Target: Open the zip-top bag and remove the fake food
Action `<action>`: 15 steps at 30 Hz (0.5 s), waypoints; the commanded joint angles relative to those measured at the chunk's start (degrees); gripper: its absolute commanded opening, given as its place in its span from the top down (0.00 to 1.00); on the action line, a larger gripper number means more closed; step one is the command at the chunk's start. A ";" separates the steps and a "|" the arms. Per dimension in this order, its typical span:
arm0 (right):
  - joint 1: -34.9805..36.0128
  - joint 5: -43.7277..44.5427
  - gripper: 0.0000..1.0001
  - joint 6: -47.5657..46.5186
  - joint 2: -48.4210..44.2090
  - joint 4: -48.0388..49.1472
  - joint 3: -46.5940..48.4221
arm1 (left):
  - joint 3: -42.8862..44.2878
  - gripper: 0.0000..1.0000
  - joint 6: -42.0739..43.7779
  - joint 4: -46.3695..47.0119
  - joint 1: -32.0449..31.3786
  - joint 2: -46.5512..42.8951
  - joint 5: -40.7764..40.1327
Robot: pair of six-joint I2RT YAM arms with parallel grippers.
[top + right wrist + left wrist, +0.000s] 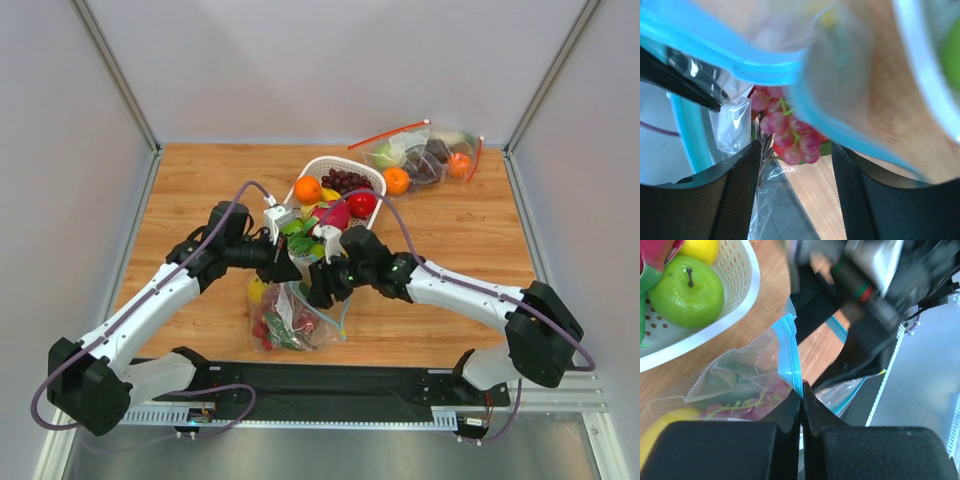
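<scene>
The clear zip-top bag [292, 318] lies on the wooden table in front of the arms, its teal zip strip [790, 352] pulled up. Through the plastic I see a yellow lemon [258, 290], red strawberries [266, 330] and a cluster of pink-red berries [785, 137]. My left gripper [801, 390] is shut on the teal strip at one side of the mouth. My right gripper [796, 150] is open at the bag's mouth, under the blurred teal strip [740, 60]. The berry cluster lies between its fingertips and is not pinched. In the top view both grippers [300, 272] meet over the bag's upper end.
A white basket [340, 160] behind the bag holds an orange [307, 189], purple grapes [345, 180], a green apple [686, 290] and red pieces. A second clear bag with a red-orange strip [430, 155] and a loose orange [396, 180] lie at the back right.
</scene>
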 commanded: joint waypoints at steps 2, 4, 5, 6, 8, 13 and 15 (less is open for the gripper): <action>5.30 1.14 0.39 -4.24 2.72 -1.09 1.39 | 0.06 1.00 0.98 2.92 0.21 -1.78 3.13; 7.05 0.45 0.36 -3.98 3.42 -0.48 1.65 | 0.15 1.00 0.71 3.01 0.30 -1.34 3.13; 7.50 0.27 0.35 -3.80 3.52 0.05 1.74 | 0.15 1.00 0.62 2.83 0.30 -1.17 3.04; 7.94 -0.26 0.32 -3.71 3.43 0.40 1.83 | 0.15 1.00 0.54 2.83 0.30 -1.17 2.95; 8.91 -1.14 0.27 -3.62 4.04 1.37 1.74 | 0.15 1.00 0.53 2.92 0.30 -1.08 2.51; 11.28 0.70 0.16 -2.92 5.88 4.00 0.25 | -0.02 1.00 0.18 3.27 0.30 -0.81 2.69; 11.72 3.41 0.16 -1.61 6.33 7.86 -1.42 | -0.02 1.00 0.10 3.36 0.30 -0.90 2.86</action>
